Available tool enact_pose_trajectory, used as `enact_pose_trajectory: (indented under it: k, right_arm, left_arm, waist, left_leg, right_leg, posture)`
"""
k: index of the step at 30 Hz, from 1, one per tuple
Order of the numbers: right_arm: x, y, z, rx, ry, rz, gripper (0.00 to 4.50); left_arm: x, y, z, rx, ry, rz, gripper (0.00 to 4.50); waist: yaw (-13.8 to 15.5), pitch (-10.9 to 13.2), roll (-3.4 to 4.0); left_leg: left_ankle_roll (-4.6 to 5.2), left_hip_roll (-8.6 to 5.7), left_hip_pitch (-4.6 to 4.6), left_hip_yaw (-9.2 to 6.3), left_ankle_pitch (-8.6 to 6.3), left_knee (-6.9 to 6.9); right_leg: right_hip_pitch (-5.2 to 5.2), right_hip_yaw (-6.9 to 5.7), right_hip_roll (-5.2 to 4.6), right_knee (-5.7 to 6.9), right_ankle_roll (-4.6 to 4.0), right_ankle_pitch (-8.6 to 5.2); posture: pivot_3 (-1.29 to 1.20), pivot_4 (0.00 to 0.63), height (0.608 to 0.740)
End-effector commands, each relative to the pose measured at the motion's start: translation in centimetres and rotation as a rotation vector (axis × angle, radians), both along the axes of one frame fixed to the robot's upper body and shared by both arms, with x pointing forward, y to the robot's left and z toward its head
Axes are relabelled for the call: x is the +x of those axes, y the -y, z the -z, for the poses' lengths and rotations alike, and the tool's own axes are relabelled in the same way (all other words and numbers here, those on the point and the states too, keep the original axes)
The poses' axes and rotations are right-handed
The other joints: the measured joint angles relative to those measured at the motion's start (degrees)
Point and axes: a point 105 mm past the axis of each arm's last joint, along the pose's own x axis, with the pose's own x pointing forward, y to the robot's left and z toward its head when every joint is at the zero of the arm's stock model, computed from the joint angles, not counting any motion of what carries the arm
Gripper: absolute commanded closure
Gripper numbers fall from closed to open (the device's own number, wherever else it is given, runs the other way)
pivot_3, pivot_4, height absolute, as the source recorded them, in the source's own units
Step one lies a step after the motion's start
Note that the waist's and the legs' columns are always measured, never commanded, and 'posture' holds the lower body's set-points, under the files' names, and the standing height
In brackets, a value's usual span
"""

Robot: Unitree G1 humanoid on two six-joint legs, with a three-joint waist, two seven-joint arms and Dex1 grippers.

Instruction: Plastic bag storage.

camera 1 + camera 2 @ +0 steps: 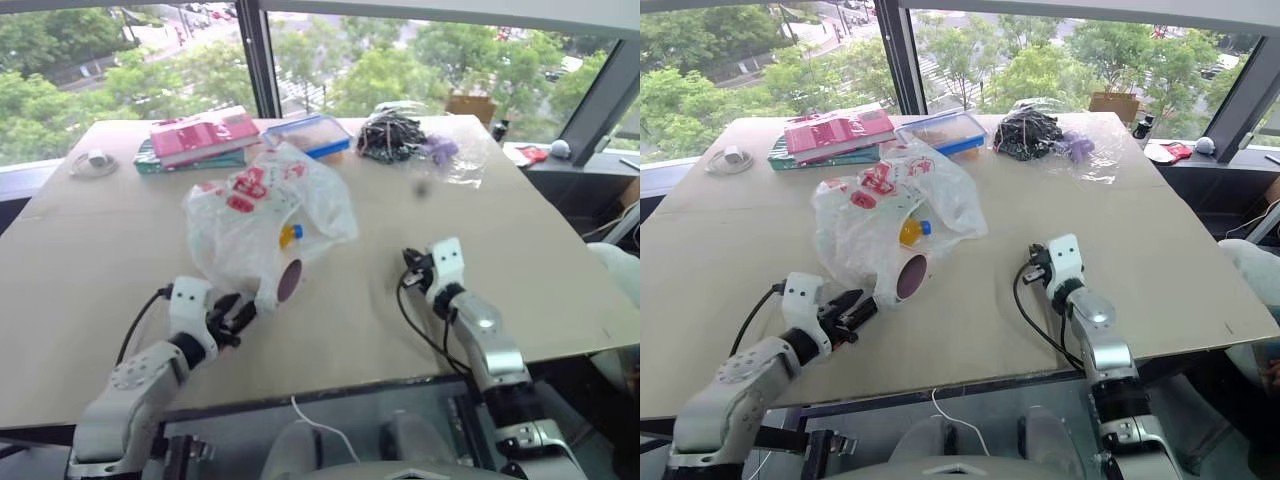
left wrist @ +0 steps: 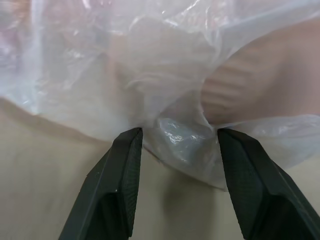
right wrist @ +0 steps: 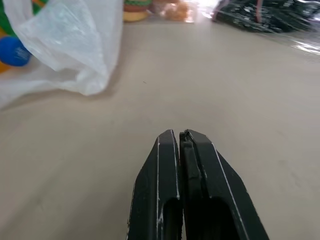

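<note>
Nearest the camera, the left gripper [image 1: 232, 318] sits low over the desk [image 1: 90, 260] with its two black fingers [image 2: 122, 187] spread wide, a bunched fold of the plastic bag [image 1: 262, 215] lying between them at the bag's near end; whether the fingers press on the film cannot be told. That bag is thin, translucent and white with red printed labels, and it lies crumpled on the left-middle of the desk. Its long axis runs from the near end by the left gripper away toward the far edge, with the widest, puffed part farther off. Inside it show a dark reddish-brown round can end [image 1: 290, 281] near the low end, and a yellow item with a blue cap [image 1: 290, 236] higher up.

To the right, well apart from the bag, the right gripper [image 3: 179, 145] rests just above bare desk with its fingers pressed together, holding nothing.

Along the far edge lie a pink book [image 1: 205, 137] on a green one, a clear lunchbox with a blue rim [image 1: 308, 133] holding brownish food, and a clear wrap with black cables [image 1: 392, 136] and a purple item.
</note>
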Motion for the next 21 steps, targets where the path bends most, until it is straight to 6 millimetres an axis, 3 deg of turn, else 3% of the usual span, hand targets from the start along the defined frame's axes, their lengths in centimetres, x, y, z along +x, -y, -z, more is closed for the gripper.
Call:
enact_pose_trajectory:
  k: [1, 4, 5, 7, 9, 11, 21]
  right_arm:
    - [0.7, -15.7, -18.0, 0.164, 0.244, -0.740, 4.50]
    - [0.7, -15.6, -18.0, 0.147, 0.267, -0.713, 3.26]
    - [1.0, -15.4, -18.0, 0.137, 0.280, -0.674, 2.73]
    - [1.3, -15.2, -17.9, 0.127, 0.291, -0.632, 2.09]
    - [1.3, -15.0, -17.9, 0.118, 0.298, -0.613, 0.94]
    - [1.4, -14.8, -17.9, 0.111, 0.305, -0.593, 0.12]
    - [2.0, -11.1, -18.8, -0.003, 0.437, -0.315, 0.01]
  left_arm:
    - [-0.1, 8.5, -10.4, -0.289, 0.234, 0.500, 1.31]
    - [0.0, 8.4, -10.4, -0.288, 0.249, 0.473, 0.06]
    - [0.1, 8.4, -10.4, -0.279, 0.258, 0.466, 0.00]
    - [0.4, 8.3, -10.4, -0.261, 0.276, 0.443, 0.00]
    - [0.7, 8.2, -10.4, -0.253, 0.290, 0.426, 0.00]
    - [1.0, 8.1, -10.6, -0.253, 0.309, 0.406, 0.00]
    - [4.2, 6.0, -11.9, -0.179, 0.451, 0.176, 0.00]
  waist:
    - [0.2, -0.1, 0.00]
    - [0.6, -0.6, 0.15]
    - [0.7, -0.7, 0.17]
    - [0.9, -0.9, 0.21]
    - [1.1, -1.0, 0.22]
    - [1.3, -1.1, 0.26]
    - [2.3, -1.3, 0.52]
  left_leg:
    - [0.00, 0.00, 0.00, 0.00, 0.00, 0.00]
    - [0.00, 0.02, 0.02, 0.03, 0.00, 0.01]
    - [0.00, 0.02, 0.02, 0.03, 0.00, 0.01]
    - [0.00, 0.02, 0.03, 0.03, 0.00, 0.01]
    - [0.00, 0.02, 0.04, 0.05, 0.00, 0.03]
    - [0.00, 0.02, 0.08, 0.05, 0.00, 0.04]
    - [0.00, 0.04, 0.15, 0.08, -0.02, 0.07]
  right_leg:
    - [0.00, 0.00, 0.01, 0.00, -0.04, -0.02]
    - [0.01, 0.03, 0.02, -0.01, -0.12, -0.08]
    - [0.01, 0.03, 0.02, -0.01, -0.13, -0.09]
    - [0.02, 0.03, 0.02, -0.01, -0.14, -0.13]
    - [0.04, 0.04, 0.02, -0.02, 0.00, -0.25]
    - [0.09, 0.05, 0.02, -0.03, 0.02, -0.27]
    - [0.15, 0.04, 0.00, -0.08, 0.05, -0.30]
  posture:
    - [0.00, 0.000, 0.740]
    - [0.00, 0.000, 0.740]
    - [0.00, 0.000, 0.740]
    - [0.00, 0.000, 0.740]
    - [0.00, 0.000, 0.740]
    - [0.00, 0.000, 0.740]
    - [0.00, 0.000, 0.740]
